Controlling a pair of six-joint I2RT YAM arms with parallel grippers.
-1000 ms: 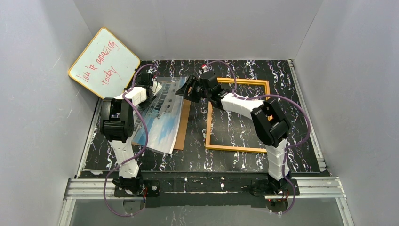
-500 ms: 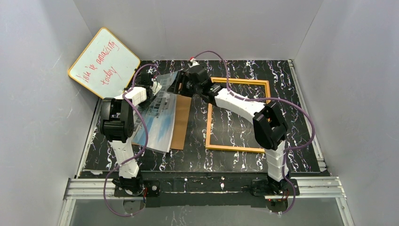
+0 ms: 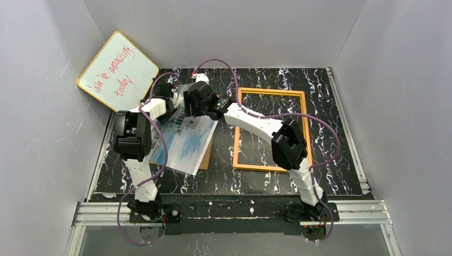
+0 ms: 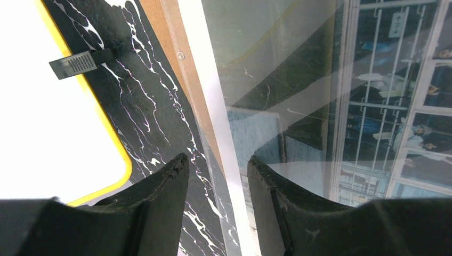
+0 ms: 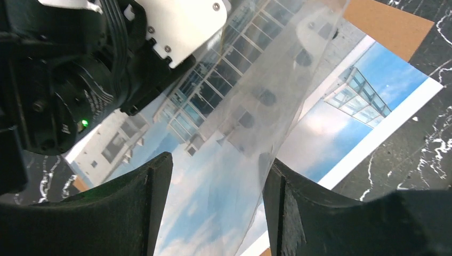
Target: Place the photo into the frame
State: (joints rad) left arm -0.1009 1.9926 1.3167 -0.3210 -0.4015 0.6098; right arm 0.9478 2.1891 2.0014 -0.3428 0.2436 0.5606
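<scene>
A whiteboard with red writing leans in the far left corner. Beside it, the left gripper has its 2 fingers apart, straddling the edge of a clear sheet. The photo lies face up on a brown board, left of the frame. The right gripper hangs over the photo, jaws apart, and the curled sheet rises between them, possibly brushing 1 finger. The frame lies flat and unfilled on the table at right.
</scene>
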